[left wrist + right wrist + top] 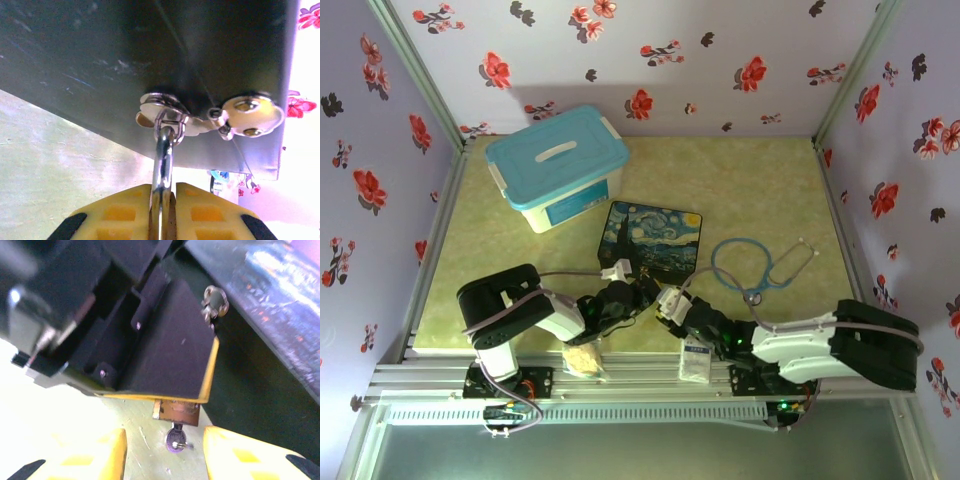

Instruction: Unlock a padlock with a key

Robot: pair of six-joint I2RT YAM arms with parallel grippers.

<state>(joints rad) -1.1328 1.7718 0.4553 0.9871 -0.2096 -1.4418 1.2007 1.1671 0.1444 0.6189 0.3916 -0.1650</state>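
Both arms meet at the near edge of a tin [655, 235] painted with a swirling night sky, near the middle of the counter [770, 170].

No writing can be read. The label on the blue-lidded box [557, 165] in the far left corner and the print on a small packet [696, 362] at the near edge are too small to make out.

The padlock [176, 411] hangs from the tin's hasp [170, 117]. Its silver shackle [164, 155] passes through the hasp ring. The left tool [162, 210] is pressed together on the shackle. The shackle's long axis runs straight out along the yellow fingers [120, 212] towards the tin.

In the right wrist view, the brass body shows just below the left tool's finger. The key [175, 441] sticks out of the body's end in line with it, head pointing away from the tin.

The right tool [165, 432] is spread. One finger sits on each side of the key, and neither touches it.

A stethoscope [760, 265] lies to the right of the tin.
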